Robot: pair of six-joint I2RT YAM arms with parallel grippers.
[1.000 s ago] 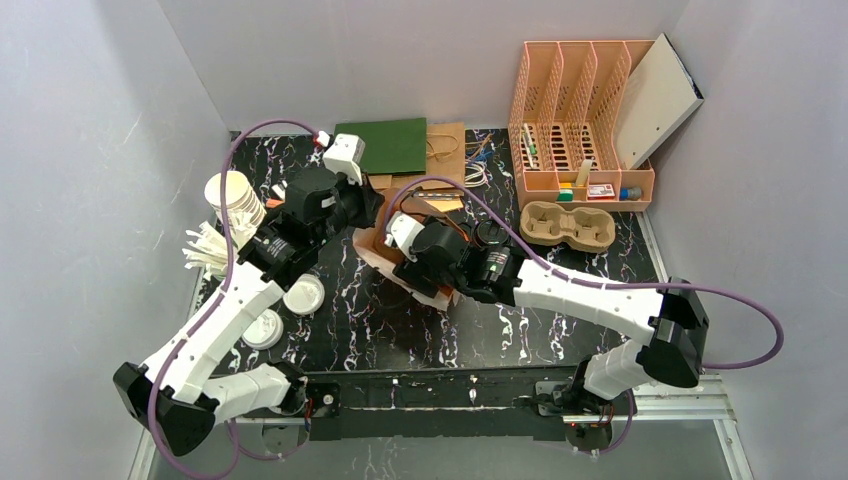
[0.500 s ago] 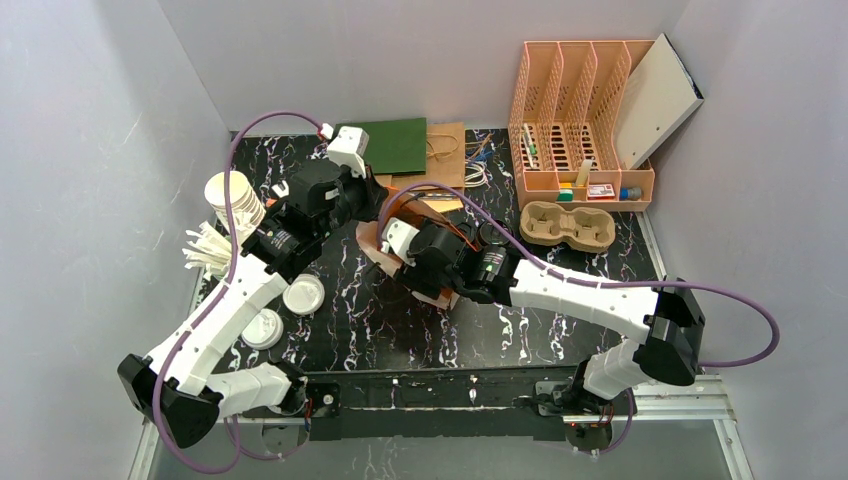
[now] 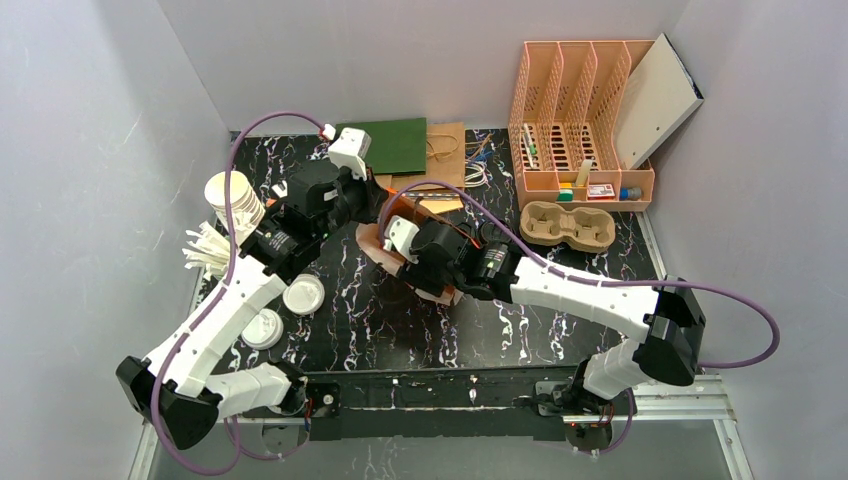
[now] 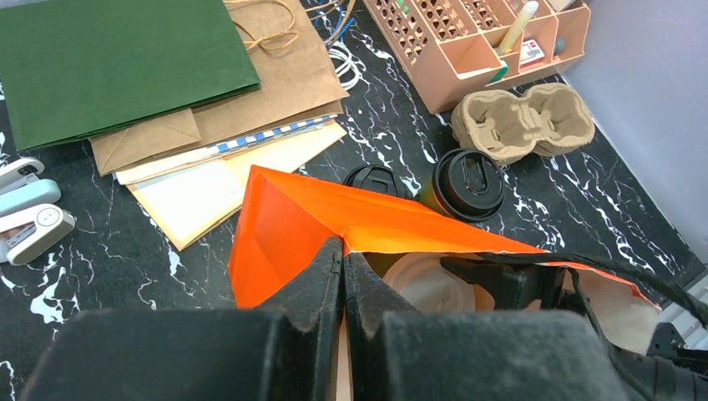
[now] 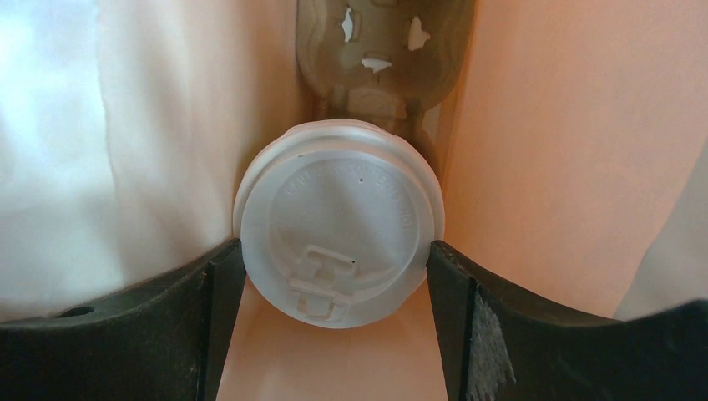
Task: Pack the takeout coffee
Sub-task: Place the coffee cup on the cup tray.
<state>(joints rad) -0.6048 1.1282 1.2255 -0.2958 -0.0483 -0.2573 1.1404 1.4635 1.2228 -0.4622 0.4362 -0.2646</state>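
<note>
Your left gripper (image 4: 343,251) was clenched on the rim of the orange bag (image 4: 284,221), its 2 fingers pressed together with the paper pinched between them. Only the left wrist view showed that pinch.

Your right gripper (image 5: 334,251) was down inside the bag, and the right wrist view alone showed what it had. This was a white-lidded cup (image 5: 338,225), lid facing the camera, with 1 finger against each side of the lid, so it was grasping that cup. Beyond the cup, at the top of that frame, a moulded cardboard piece (image 5: 380,50) stood against the bag's wall.

The takeout coffee (image 4: 469,182), dark green with its black lid on, stood outside the bag on the marbled table (image 4: 584,209). It was right of centre in the left wrist view, just beyond the bag's far rim and near the cardboard cup carrier (image 4: 522,125). A second black lid (image 4: 376,179) sat just left of it.

In the top view your right arm covered most of that spot. That view did show the stack of white cups (image 3: 235,200) at the table's left edge.
</note>
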